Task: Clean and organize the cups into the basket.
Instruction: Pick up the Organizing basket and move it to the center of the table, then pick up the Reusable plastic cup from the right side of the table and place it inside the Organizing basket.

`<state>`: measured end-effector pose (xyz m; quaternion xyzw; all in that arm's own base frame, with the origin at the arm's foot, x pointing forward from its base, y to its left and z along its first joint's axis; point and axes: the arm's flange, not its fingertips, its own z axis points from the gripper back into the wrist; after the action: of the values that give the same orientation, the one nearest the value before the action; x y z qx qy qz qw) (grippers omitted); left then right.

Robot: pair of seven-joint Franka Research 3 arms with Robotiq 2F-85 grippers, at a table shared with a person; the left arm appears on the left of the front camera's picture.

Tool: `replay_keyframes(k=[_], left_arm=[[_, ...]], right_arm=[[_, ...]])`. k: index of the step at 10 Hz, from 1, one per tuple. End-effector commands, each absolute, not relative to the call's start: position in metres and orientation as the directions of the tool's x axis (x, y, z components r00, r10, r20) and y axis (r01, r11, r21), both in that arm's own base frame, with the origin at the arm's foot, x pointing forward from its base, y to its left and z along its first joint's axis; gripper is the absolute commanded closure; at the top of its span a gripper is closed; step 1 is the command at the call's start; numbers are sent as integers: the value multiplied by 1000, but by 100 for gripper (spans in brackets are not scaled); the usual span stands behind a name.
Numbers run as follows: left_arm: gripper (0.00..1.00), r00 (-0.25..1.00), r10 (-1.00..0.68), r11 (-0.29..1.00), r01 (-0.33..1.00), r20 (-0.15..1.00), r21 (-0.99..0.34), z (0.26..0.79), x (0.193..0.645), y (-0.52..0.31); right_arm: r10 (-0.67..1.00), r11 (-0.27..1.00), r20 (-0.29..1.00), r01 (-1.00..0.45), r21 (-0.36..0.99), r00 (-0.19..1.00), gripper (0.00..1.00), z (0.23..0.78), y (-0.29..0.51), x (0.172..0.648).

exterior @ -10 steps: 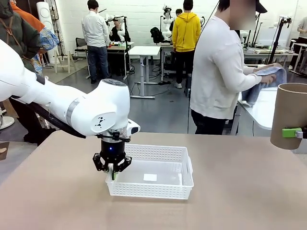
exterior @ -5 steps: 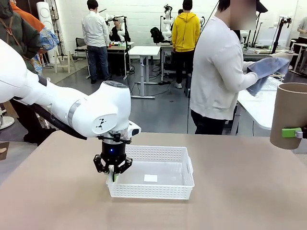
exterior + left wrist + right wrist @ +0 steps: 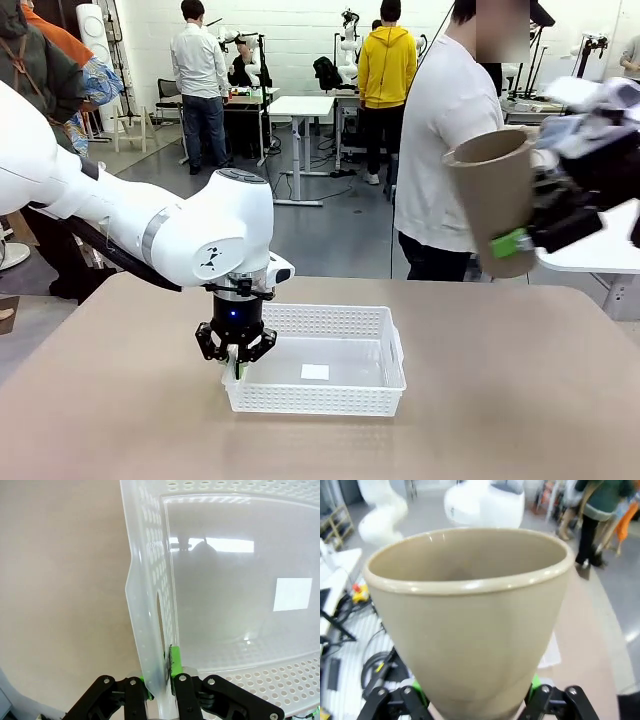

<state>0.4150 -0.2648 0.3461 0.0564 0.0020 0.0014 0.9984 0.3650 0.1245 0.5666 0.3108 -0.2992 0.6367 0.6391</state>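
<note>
Basket (image 3: 315,402) sits flat on the tan tabletop (image 3: 510,420), open side up, with its long axis running left to right across the front view. It's white plastic with tiny holes all over the walls and a white square label (image 3: 315,372) on its floor. At its left short wall the left tool (image 3: 237,364) points straight down and is clenched on that wall. The wrist view shows one green pad on each side of the plastic.

Further back on the right, the right tool (image 3: 517,241) grips a kraft-brown cup (image 3: 492,190) low on its body, up in the air and well apart from the basket. The cup is tilted, mouth up and leaning left, base down to the right. It's plain and glossy, a bit blurred. Just behind it, at the far edge, stands a person (image 3: 445,140) in a white top.
</note>
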Motion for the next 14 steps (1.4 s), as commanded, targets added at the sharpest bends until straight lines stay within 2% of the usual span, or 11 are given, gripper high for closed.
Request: replay_keyframes(k=[1, 3, 6, 9, 14], left_arm=[[100, 1000, 23, 993, -22, -6, 114, 344, 414, -270], [100, 1000, 23, 993, -22, -6, 114, 344, 414, -270], [100, 1000, 23, 993, -22, -6, 114, 344, 414, -270], [100, 1000, 23, 993, -22, -6, 114, 344, 414, -270], [100, 1000, 23, 993, -22, -6, 114, 344, 414, -270]], right_arm=[[781, -37, 623, -994, 103, 35, 19, 549, 167, 401], [866, -72, 500, -987, 143, 9, 19, 523, 218, 409], [911, -107, 411, -981, 160, -32, 19, 486, 264, 417], [889, -170, 452, -968, 186, -70, 19, 476, 275, 421], [905, -144, 422, -976, 163, -63, 19, 468, 275, 414]])
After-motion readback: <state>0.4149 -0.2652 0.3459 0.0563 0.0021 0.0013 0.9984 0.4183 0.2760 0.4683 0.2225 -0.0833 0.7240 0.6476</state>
